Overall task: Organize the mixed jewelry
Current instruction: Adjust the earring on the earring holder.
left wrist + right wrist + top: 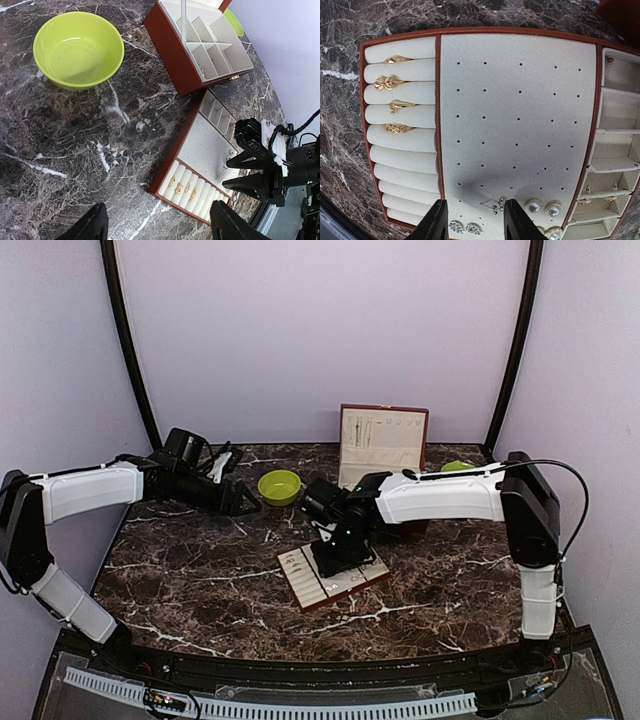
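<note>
My right tool (475, 210) hangs over the tray (438, 75), partly open and empty, with a silvery stud (497, 205) lying on the pad (520, 100) between its fingers (434, 222). Gold rings (390, 83) sit in the rolls. Farther back, my left tool (157, 225) gapes empty above the counter (75, 150) near the green bowl (78, 50).

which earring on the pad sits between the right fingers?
The small silvery stud, lying loose with its post showing; the pearl studs sit outside the gap.

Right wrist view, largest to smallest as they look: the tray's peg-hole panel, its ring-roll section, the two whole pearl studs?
1. Peg-hole panel
2. Ring-roll section
3. Pearl stud and its neighbour: alike, unranked
</note>
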Tool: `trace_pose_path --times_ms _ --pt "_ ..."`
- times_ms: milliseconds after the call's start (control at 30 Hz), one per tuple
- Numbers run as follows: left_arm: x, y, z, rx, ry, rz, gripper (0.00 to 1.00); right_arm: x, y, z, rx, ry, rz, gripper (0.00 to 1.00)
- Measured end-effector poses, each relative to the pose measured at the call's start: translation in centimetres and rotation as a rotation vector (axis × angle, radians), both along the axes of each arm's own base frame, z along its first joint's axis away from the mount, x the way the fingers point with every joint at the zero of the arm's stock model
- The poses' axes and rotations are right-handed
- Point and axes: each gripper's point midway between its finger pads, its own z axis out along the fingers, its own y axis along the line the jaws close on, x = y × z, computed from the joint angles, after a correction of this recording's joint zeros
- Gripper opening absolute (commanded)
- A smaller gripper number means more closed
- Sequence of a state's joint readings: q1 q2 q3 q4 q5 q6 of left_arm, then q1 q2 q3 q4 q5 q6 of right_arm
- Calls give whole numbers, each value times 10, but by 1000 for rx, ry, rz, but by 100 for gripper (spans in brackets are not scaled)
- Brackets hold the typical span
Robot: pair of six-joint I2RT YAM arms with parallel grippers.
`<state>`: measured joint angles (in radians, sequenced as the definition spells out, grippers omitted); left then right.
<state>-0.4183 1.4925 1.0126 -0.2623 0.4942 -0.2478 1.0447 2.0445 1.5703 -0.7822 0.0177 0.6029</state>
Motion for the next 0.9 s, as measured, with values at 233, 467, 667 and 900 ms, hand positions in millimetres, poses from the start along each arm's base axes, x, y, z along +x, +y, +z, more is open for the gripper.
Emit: trace_pose_path --times_ms 233,467,667,900 --pt "0 0 0 0 0 0 73 -2 1 0 1 3 7 38" --pt "0 0 0 -2 1 -2 73 -8 4 0 12 23 24 37" --pt "0 0 0 -3 0 -2 73 -10 4 0 11 27 30 37" --pt "0 0 0 -3 0 -2 72 -13 6 1 13 29 42 36"
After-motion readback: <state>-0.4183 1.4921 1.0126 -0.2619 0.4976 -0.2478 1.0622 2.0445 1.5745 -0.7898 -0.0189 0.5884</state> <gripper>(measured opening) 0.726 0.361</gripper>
